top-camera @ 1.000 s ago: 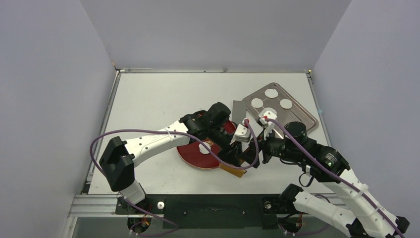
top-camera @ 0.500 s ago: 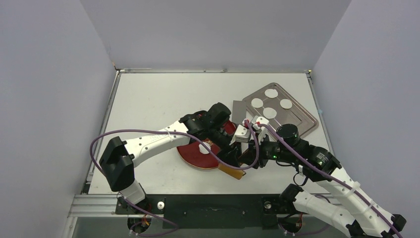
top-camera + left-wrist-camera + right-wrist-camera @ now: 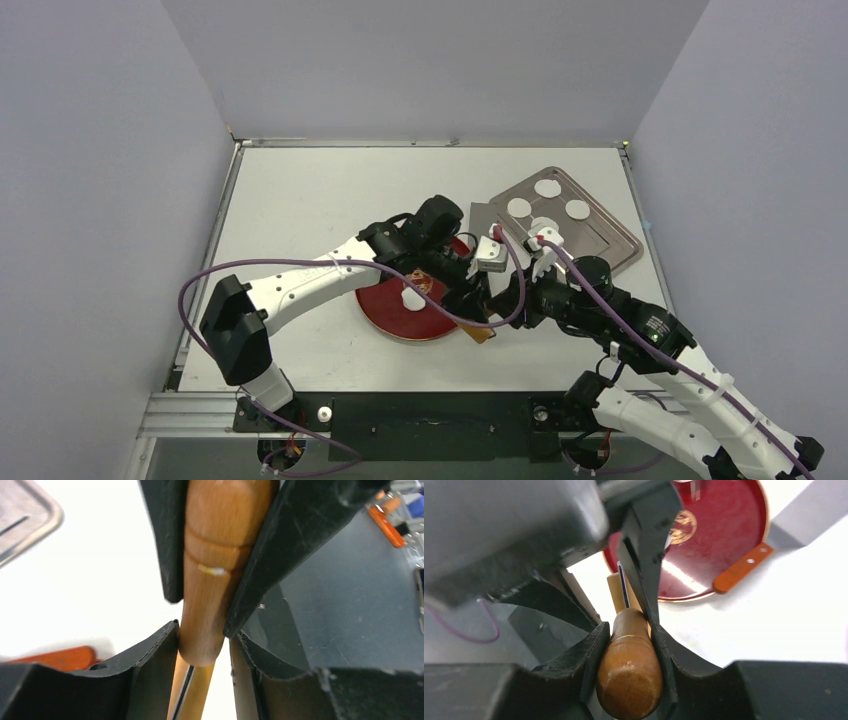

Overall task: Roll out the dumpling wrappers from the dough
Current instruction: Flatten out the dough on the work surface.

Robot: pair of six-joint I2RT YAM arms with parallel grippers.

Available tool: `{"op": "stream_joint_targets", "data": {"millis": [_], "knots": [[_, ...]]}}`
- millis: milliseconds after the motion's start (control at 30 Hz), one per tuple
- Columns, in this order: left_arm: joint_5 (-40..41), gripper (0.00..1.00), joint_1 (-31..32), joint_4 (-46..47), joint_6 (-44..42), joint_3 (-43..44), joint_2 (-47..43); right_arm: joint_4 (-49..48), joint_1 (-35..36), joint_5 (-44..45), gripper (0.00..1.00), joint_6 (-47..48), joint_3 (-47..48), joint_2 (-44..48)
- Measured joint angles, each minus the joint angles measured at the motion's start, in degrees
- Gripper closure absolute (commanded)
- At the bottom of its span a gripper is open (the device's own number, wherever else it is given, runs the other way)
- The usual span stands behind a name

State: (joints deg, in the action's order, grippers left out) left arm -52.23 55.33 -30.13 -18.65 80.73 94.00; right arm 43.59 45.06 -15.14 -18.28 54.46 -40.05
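**A:** Where is the dough?

**B:** A small white lump of dough (image 3: 411, 297) sits on a round red plate (image 3: 385, 312), just to the left of both grippers. The dumpling wrappers (image 3: 547, 187), flat white discs, lie on a metal tray (image 3: 618, 240) beyond the right gripper, well apart from the lump. Three show plainly. A fourth seems partly hidden behind the right arm's cabling.

**A:** What are the arms holding?

**B:** A wooden rolling pin (image 3: 629, 680), caught between them near the plate's right edge. The right gripper (image 3: 630, 630) is clenched on the rounded handle, with both fingers pressed against the wood. The left gripper (image 3: 202, 636) straddles the pin where the handle narrows to the shaft, facing the right one. I cannot tell whether its fingers are pressing or loose.

**A:** So which step is this?

**B:** It looks like the pin being passed from one arm to the other, before this lump gets rolled. Next, I would judge, the left fingers must come clear of the shaft without dragging it. Then the right arm needs to carry the pin left over the plate, level it, and press down on the lump. A scraper with an orange handle (image 3: 741, 567) lies ahead of the right gripper at the plate's rim, and the pin should steer clear of it.
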Motion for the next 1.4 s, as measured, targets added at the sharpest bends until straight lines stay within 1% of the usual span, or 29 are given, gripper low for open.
{"op": "stream_joint_targets", "data": {"millis": [200, 333, 467, 600, 733, 800, 867, 967, 1100, 1167, 1267, 1400], "knots": [[5.4, 0.56, -3.4, 1.5, 2.6, 1.6, 0.0, -1.2, -0.1, 13.6, 1.00, -6.7, -2.6, 1.0], [8.8, 0.53, -4.1, 1.9, 3.0, 1.6, 0.0, -1.1, -0.4, 18.6, 1.00, -10.5, -4.7, 1.2], [10.5, 0.51, -5.5, 1.8, 3.8, 1.7, 0.0, -1.3, -0.4, 21.5, 1.00, -13.9, -5.4, 1.4], [15.1, 0.48, -10.2, 0.8, 4.8, 1.1, -1.9, -2.6, -0.4, 22.6, 1.00, -17.1, -5.4, 1.2], [22.8, 0.47, -19.5, 1.2, 4.4, -7.7, -11.7, -6.6, 0.6, 22.0, 1.00, -19.8, -5.4, -1.6], [27.5, 0.46, -23.9, 0.6, 4.3, -11.4, -15.7, -8.7, 2.1, 21.8, 1.00, -20.3, -4.7, -5.1], [31.9, 0.44, -27.3, -0.4, 4.5, -14.2, -17.7, -10.5, 3.7, 21.8, 1.00, -20.3, -3.2, -10.4], [35.5, 0.43, -31.1, -0.9, 6.1, -18.2, -17.3, -14.4, 4.6, 21.1, 1.00, -20.1, -0.5, -19.6], [38.2, 0.42, -36.8, -1.0, 10.0, -24.5, -15.6, -19.5, 3.7, 17.7, 1.00, -20.0, 1.8, -31.2], [39.5, 0.42, -38.2, -1.0, 11.5, -26.0, -14.4, -21.1, 2.9, 16.0, 1.00, -20.0, 2.7, -35.3], [41.0, 0.42, -38.2, -0.2, 12.7, -27.1, -13.3, -23.1, 2.4, 13.8, 1.00, -19.9, 4.7, -40.7], [42.4, 0.42, -38.3, 2.2, 13.7, -28.7, -12.3, -25.7, 2.1, 12.2, 1.00, -19.9, 5.3, -43.2]]}}
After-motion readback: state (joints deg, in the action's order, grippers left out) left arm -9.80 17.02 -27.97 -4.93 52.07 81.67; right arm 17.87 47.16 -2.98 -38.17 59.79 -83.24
